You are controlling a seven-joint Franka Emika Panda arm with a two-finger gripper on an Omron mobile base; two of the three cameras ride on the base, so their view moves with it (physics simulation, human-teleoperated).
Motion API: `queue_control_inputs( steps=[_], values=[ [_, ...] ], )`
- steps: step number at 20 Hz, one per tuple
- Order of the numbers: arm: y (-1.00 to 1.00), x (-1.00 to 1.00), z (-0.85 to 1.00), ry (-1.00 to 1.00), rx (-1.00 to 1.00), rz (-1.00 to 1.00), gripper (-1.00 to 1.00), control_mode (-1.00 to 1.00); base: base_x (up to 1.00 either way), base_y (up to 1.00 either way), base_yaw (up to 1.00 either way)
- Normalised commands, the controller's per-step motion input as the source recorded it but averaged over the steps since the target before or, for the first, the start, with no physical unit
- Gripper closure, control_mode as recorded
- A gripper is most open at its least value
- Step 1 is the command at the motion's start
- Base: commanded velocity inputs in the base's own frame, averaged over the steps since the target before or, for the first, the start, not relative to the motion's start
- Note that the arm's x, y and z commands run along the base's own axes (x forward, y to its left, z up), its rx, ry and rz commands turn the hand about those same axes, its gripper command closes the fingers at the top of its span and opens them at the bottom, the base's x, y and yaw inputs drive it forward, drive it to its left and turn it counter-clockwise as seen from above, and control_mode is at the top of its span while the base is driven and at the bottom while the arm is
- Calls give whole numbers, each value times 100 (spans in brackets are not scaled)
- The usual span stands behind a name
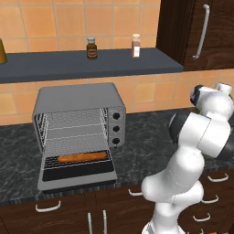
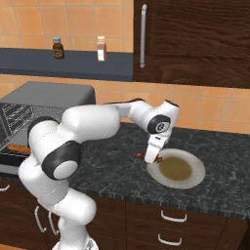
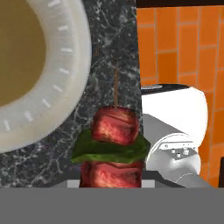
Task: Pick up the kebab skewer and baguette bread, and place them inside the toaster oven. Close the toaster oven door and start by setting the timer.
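The kebab skewer (image 3: 114,131), red chunks with a green leaf on a thin stick, sits close up in the hand view with its stick end pointing away. My gripper (image 2: 152,157) is shut on it just over the dark counter, at the left rim of the plate (image 2: 177,170), with a red chunk (image 2: 139,156) sticking out to the left. The baguette bread (image 1: 82,157) lies across the front of the lower rack in the toaster oven (image 1: 75,98). The toaster oven door (image 1: 77,176) hangs open and flat. One end of the baguette (image 2: 18,148) shows past my arm.
The beige plate (image 3: 30,74) holds nothing. Three black knobs (image 1: 116,129) line the oven's right side. Two small bottles (image 1: 92,48) (image 1: 135,45) stand on the shelf above. A dark cabinet with a bar handle (image 2: 143,36) hangs over the counter.
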Motion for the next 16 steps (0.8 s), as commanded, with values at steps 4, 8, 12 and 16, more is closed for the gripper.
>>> queue_control_inputs(
  steps=[4, 8, 12, 16],
  values=[
    [94, -77, 40, 7, 7, 0, 100, -100, 0, 0, 0],
    [100, -49, 40, 3, 7, 0, 100, -100, 0, 0, 0],
    [100, -24, 28, 0, 4, -5, 100, -100, 0, 0, 0],
    [100, -1, 13, 0, 0, -4, 100, -100, 0, 0, 0]
  ],
)
